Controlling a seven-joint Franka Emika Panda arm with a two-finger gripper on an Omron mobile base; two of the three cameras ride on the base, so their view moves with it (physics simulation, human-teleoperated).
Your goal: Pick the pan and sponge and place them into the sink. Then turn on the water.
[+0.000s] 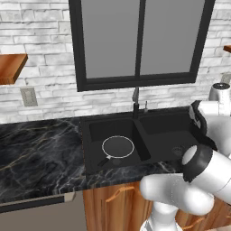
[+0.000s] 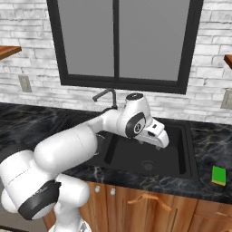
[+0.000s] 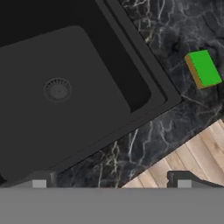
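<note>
Wooden cabinet fronts [image 2: 149, 204] run along the near edge, below the black marble counter [image 1: 36, 149]. On that counter, to the right of the basins and near its front edge, lies the small rectangular sponge with a green top and yellow sides [image 2: 219, 175], apart from the sink rim; in the hand view the sponge [image 3: 203, 68] sits on the marble with its long axis running roughly alongside the sink's right rim.

The two-finger gripper [image 3: 111, 180] hangs over the front rim of the right basin, its dark fingertips [image 3: 38, 179] set wide apart with nothing between them.

Set into the counter is the black matte double-basin sink [image 1: 155, 121]. The round shallow dark-grey pan with a thin whitish rim [image 1: 118, 147] lies flat in the left basin, its short dark handle pointing toward the front-left corner. The right basin shows its round drain [image 3: 57, 89].

Behind the divider stands the slim upright dark faucet [image 1: 135, 104], its spout reaching over the left basin in the right base view. Beyond it rise a white brick wall [image 1: 40, 67] and a dark-framed window [image 2: 120, 41].
</note>
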